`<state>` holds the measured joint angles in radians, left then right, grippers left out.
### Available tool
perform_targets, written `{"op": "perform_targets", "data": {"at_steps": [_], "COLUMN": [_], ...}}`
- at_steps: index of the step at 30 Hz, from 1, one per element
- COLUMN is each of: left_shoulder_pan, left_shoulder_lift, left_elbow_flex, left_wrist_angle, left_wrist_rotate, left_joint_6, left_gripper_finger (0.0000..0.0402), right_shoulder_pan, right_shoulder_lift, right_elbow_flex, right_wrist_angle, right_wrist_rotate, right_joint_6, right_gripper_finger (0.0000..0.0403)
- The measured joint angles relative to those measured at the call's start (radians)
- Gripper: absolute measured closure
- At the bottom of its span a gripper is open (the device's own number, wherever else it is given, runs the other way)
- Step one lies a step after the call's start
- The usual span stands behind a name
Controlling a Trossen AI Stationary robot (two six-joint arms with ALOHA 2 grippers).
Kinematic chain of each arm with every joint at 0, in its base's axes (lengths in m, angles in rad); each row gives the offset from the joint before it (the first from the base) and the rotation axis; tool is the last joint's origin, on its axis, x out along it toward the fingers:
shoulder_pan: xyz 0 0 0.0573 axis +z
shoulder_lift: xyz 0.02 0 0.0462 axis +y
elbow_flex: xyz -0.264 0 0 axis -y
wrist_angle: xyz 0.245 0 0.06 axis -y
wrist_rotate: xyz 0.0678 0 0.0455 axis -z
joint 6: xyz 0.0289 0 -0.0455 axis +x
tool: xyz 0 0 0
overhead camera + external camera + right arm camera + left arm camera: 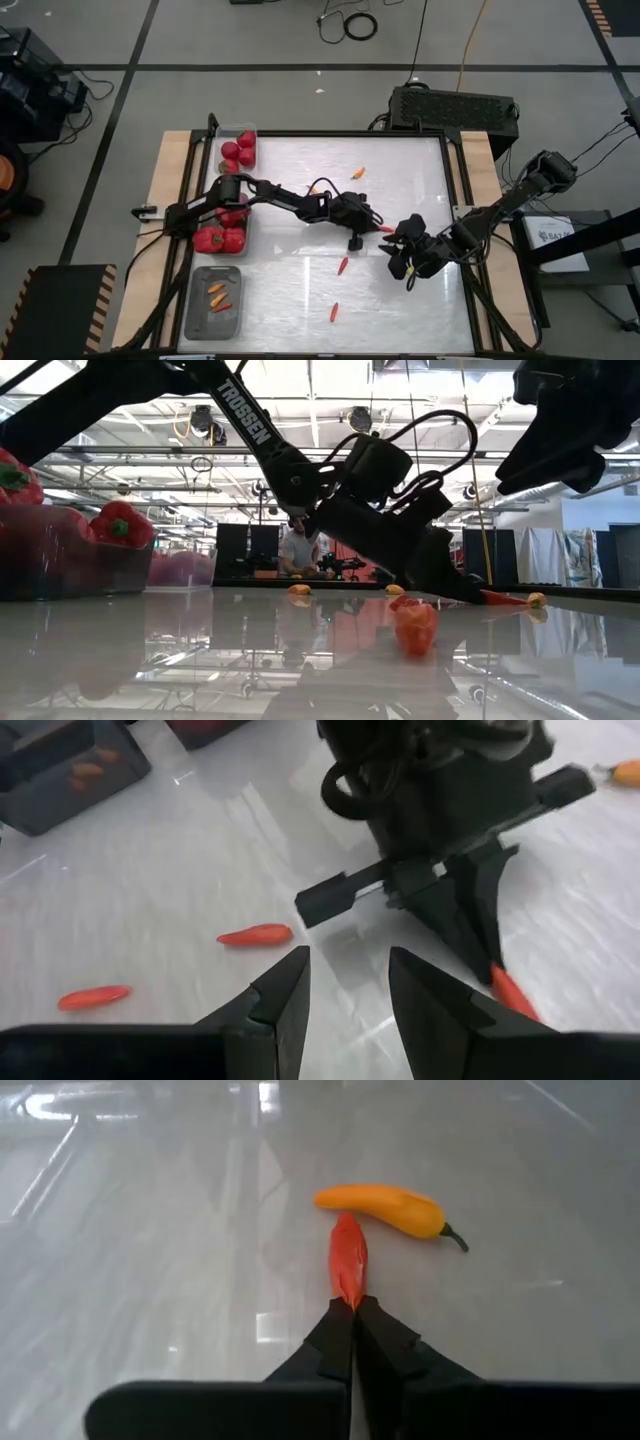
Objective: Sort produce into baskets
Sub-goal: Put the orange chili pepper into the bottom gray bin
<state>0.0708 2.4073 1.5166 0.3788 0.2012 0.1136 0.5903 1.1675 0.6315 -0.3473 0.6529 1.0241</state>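
Left wrist view: the left end effector [352, 1315] is closed on the tail of a red chili [347, 1260], pinching only its tip; just beyond lies an orange chili [385, 1208], near the middle of the surface [300, 290]. The grip looks marginal, so lift slowly and level. The right end effector [347, 982], open and empty, hovers beside it. The grey chili basket [197, 320] waits at the near-left corner.

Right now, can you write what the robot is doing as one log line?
left gripper: shut on red chili | right gripper: open, hovering nearby | orange chili: loose beside red chili
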Motion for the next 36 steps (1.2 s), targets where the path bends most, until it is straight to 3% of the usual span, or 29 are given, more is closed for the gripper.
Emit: {"op": "perform_targets", "data": {"at_steps": [5,10,19,29,33,36], "left_shoulder_pan": [-0.006,-0.041,-0.157,-0.502,-0.673,-0.8], "left_shoulder_lift": [-0.027,-0.121,-0.393,-0.671,-0.759,-0.81], "left_elbow_flex": [0.0,-0.002,-0.002,-0.002,-0.002,-0.002], "left_wrist_angle": [-0.068,-0.239,-0.845,-1.46,-1.583,-1.639], "left_wrist_rotate": [-0.003,-0.007,-0.071,-0.207,-0.33,-0.356], "left_joint_6": [-0.03,-0.03,-0.029,-0.339,-0.535,-0.693], "left_gripper_finger": [0.0392,0.0398,0.04,0.0395,0.0393,0.0393], "right_shoulder_pan": [0.0,0.0,0.0,0.0,0.0,0.0], "right_shoulder_lift": [0.0,0.0,0.0,0.0,0.0,0.0], "right_elbow_flex": [0.0,0.0,0.0,0.0,0.0,0.0], "right_wrist_angle": [0.0,-0.002,0.004,0.007,0.007,0.007], "right_wrist_rotate": [-0.029,-0.03,-0.03,-0.029,-0.029,-0.028], "right_joint_6": [0.01,-0.003,-0.015,-0.01,0.009,0.011], "right_gripper_finger": [0.0273,0.0273,0.0273,0.0273,0.0273,0.0273]}}
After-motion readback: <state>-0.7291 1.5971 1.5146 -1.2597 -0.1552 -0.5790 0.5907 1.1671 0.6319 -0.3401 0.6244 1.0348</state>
